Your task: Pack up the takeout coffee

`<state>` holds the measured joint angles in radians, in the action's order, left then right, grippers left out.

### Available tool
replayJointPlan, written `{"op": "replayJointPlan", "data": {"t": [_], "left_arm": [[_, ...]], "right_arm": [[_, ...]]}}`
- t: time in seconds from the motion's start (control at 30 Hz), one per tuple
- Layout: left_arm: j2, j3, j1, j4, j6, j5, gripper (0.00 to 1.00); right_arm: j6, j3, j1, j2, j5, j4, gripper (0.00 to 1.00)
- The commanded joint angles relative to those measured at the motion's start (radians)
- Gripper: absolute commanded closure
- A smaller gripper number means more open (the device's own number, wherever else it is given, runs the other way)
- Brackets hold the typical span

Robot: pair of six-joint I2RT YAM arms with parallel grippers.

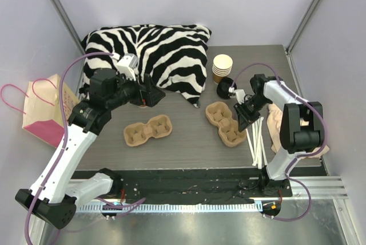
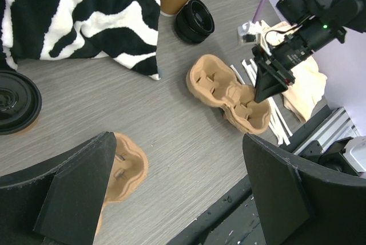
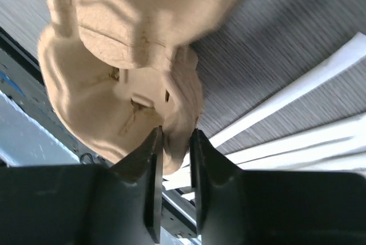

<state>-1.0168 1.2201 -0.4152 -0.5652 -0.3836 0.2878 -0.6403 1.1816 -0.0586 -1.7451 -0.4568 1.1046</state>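
Tabletop (image 1: 189, 142): right claw (image 3: 175, 136) pinches carrier (image 3: 114, 85) beside straws (image 3: 297, 87).

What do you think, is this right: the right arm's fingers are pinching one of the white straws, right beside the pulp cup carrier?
Not quite. The right arm's fingers are pinching the rim of the pulp cup carrier itself, not a straw. The white straws lie beside it, outside the fingers. The right wrist view shows this.

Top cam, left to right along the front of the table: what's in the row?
pink gift bag → left cup carrier → right cup carrier → white straws. Zebra pillow and cup stack are left out because they sit behind and overlap the row.
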Motion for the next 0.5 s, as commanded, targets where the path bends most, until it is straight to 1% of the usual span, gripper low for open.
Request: {"op": "replayJointPlan", "data": {"t": [0.0,0.03,0.1,0.13,0.23,0.33,0.43,0.47], "left_arm": [[0.032,0.022,0.006,0.028,0.026,-0.006,0.02],[0.037,0.022,0.006,0.028,0.031,-0.007,0.02],[0.044,0.019,0.007,0.027,0.035,-0.012,0.02],[0.049,0.018,0.007,0.025,0.037,-0.012,0.02],[0.058,0.015,0.007,0.025,0.046,-0.015,0.02],[0.067,0.010,0.006,0.027,0.049,-0.012,0.02],[0.070,0.007,0.007,0.030,0.051,-0.009,0.02],[0.069,0.006,0.007,0.031,0.052,-0.010,0.02]], "right_arm": [[0.047,-0.023,-0.001,0.137,-0.016,-0.009,0.84],[0.047,-0.034,-0.001,0.175,-0.016,-0.005,0.94],[0.047,-0.065,-0.001,0.217,-0.022,0.003,0.99],[0.048,-0.071,-0.001,0.264,-0.032,0.006,0.99],[0.071,-0.083,-0.001,0.338,-0.052,0.012,0.99],[0.128,-0.051,0.002,0.377,-0.095,0.017,0.99],[0.181,0.001,0.038,0.377,-0.181,0.017,0.99],[0.191,0.033,0.089,0.365,-0.225,0.015,0.99]]}}
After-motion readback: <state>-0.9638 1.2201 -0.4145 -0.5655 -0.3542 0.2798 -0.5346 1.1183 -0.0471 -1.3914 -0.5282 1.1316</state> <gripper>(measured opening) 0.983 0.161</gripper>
